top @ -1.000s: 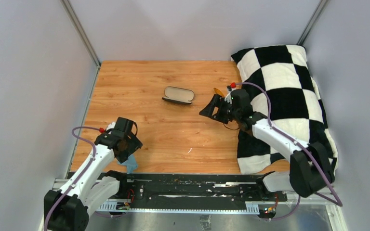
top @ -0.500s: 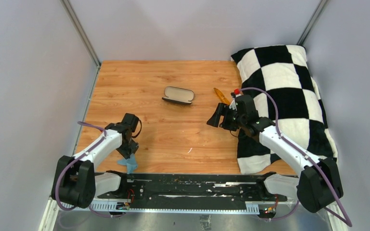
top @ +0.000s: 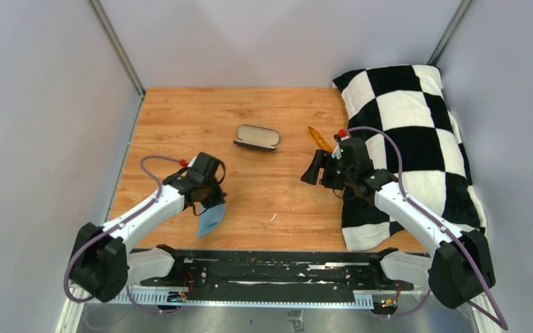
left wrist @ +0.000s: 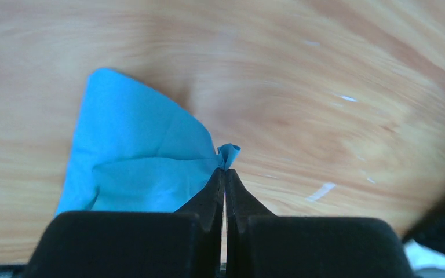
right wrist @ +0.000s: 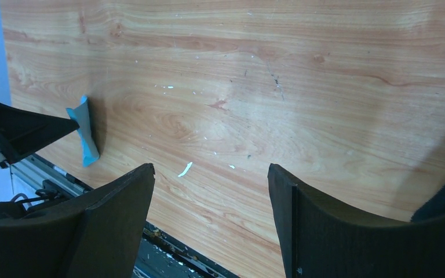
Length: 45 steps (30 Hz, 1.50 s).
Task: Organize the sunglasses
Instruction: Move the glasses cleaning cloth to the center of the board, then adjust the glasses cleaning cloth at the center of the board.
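Left tool (left wrist: 225,172) pinched shut on corner of blue cloth (left wrist: 139,165), which hangs. Right tool (right wrist: 211,169) wide, empty. Sunglasses (top: 317,137) on worktop (top: 264,187) at blanket (top: 416,104) edge. Best: lift cloth clear, no dragging, set beside case (top: 257,137).

The left tool (top: 212,202) has carried the blue cloth (top: 209,219) from the near edge of the table (top: 180,118) toward its middle.

Black case (top: 257,137) lies centrally; blue cloth (top: 210,219) nearer front; checkered blanket (top: 416,104) right.
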Motion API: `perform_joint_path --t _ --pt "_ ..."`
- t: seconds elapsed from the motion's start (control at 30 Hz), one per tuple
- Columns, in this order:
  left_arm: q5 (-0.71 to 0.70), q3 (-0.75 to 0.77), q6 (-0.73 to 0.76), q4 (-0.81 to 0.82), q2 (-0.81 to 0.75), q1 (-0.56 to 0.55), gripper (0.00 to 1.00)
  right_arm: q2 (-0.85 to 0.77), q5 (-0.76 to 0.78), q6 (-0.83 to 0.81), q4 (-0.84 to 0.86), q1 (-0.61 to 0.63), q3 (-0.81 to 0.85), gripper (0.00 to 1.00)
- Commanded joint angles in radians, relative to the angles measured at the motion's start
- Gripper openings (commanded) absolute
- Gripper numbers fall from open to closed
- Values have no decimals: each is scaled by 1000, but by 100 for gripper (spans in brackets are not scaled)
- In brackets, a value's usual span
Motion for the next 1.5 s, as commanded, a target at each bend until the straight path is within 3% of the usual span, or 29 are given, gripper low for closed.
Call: perform_joint_path --t 0.0,0.13,0.17,0.23,0.3,0.4,0.53,0.67,0.73,0.97,1.1,1.27,1.47 --pt "31 199 48 93 158 -182 0 -45 55 -35 -65 -28 15 77" --pt "105 376 77 153 377 -301 2 -90 82 -40 -87 -54 -1 77" --pt "138 425 95 166 431 -319 9 -101 90 -43 -96 -59 -3 77" --pt "177 539 131 134 526 -346 38 -131 116 -47 -120 -71 -5 77" --pt "193 631 164 83 583 -355 59 -166 146 -52 -144 -81 -13 77" --pt "154 677 195 53 556 -353 71 -223 190 -65 -158 -86 -39 78" --pt "110 653 206 -7 469 -307 72 -244 159 -86 -132 -54 -81 69" --pt "148 489 211 -11 367 -206 68 -88 369 -153 -154 235 -9 67" --pt "158 388 208 -10 297 -151 65 22 376 -155 -185 311 58 65" --pt "147 150 201 -65 59 2 63 306 300 -164 -107 399 207 52" --pt "134 85 181 -80 -26 29 63 439 320 -226 -114 479 330 51" --pt "80 29 145 -103 -39 82 65 647 277 -329 -200 490 509 50" --pt "137 -23 149 -54 -38 120 66 724 285 -331 -209 517 570 47"
